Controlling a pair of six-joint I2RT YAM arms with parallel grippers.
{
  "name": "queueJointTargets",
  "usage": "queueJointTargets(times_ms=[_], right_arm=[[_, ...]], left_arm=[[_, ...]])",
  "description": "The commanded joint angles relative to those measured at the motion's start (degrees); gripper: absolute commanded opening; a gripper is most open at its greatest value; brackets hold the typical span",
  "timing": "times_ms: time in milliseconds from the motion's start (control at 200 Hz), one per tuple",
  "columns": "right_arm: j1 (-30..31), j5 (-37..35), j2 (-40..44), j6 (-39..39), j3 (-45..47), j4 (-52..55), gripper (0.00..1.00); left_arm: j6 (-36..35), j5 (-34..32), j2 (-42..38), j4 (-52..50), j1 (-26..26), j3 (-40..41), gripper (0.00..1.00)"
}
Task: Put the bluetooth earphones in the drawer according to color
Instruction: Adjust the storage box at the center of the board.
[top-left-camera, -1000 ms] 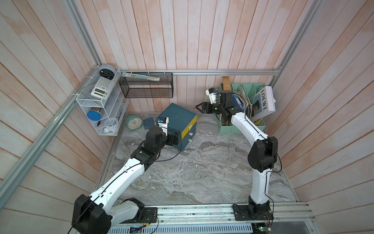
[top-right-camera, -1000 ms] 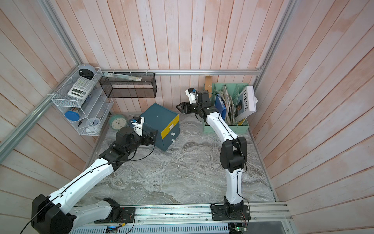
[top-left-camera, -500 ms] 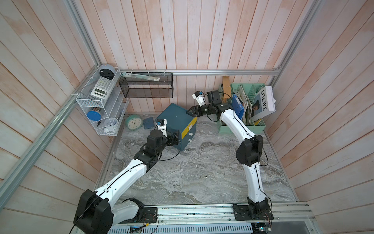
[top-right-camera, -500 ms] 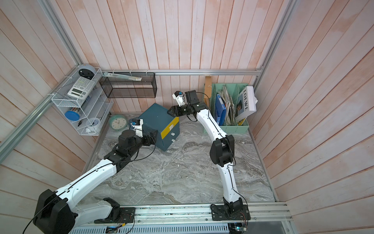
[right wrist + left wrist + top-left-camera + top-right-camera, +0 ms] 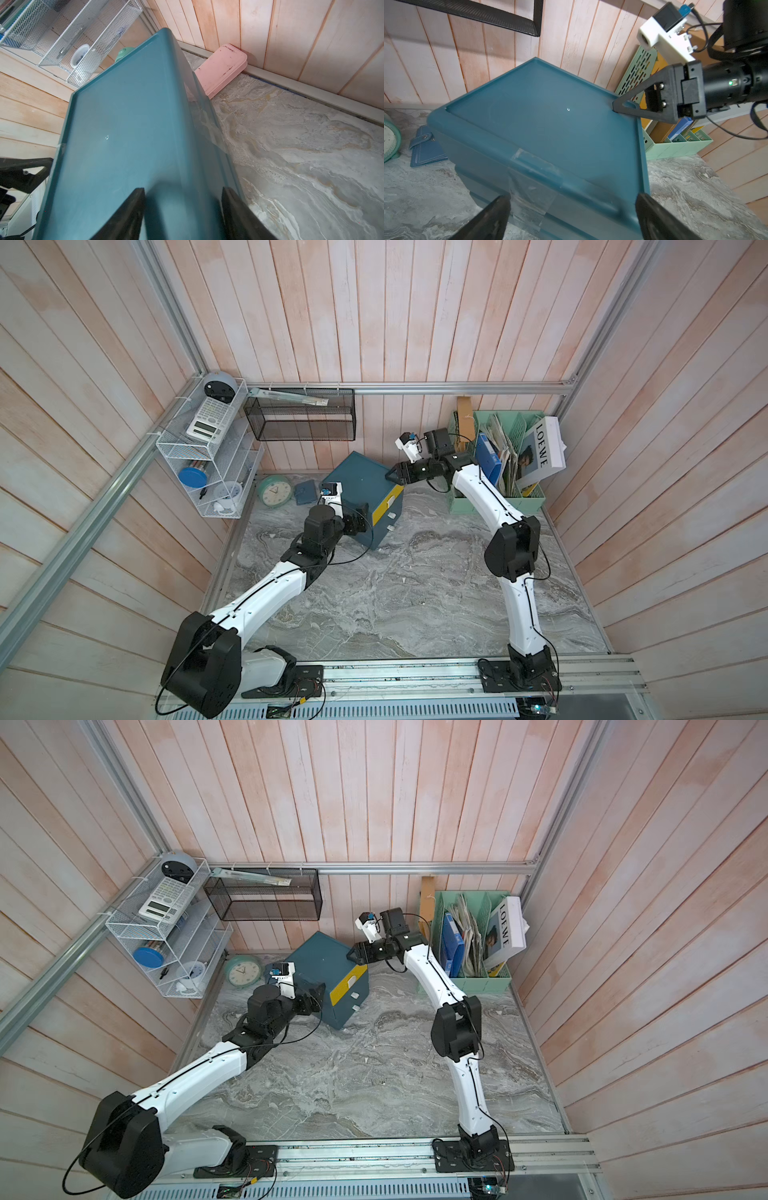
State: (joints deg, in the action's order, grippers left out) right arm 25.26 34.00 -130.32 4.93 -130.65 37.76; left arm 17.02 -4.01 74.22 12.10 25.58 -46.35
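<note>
Partly hidden behind the drawer [image 5: 128,128] — pink case [image 5: 222,68], clock [image 5: 125,52]; wallet [image 5: 425,149] too.

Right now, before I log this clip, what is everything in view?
drawer cabinet: one, teal with yellow top drawer, back of table
clock: one, mint-green, left of cabinet
wallet: one, blue, between clock and cabinet
oblong case: one, pink, behind cabinet by back wall
file rack: one, mint-green, back right corner
wire shelf: one, white, left wall
mesh basket: one, black, back wall
earphone cases: none visible
left gripper: one, black, open beside cabinet
right gripper: one, black, open at cabinet's top corner
</note>
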Motion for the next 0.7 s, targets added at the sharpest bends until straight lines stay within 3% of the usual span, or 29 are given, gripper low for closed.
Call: queueJointTargets(times_ms=[0,190,695], right_arm=[[1.77,-0.03,3.34,1.95,8.61,2.11,0.61],[1.94,-0.39,12.11,6.37,23.97,-7.07,0.58],[3.31,-0.99,27.85,10.61,44.07,-13.37,0.51]], left_arm=[[0.47,1.61,1.22,2.01,-0.45,-0.93,1.00],[-0.12,2.98,2.25,1.44,-0.54,-2.17,1.00],[-0.68,8.28,5.41,0.40,-0.58,-4.88,1.00]])
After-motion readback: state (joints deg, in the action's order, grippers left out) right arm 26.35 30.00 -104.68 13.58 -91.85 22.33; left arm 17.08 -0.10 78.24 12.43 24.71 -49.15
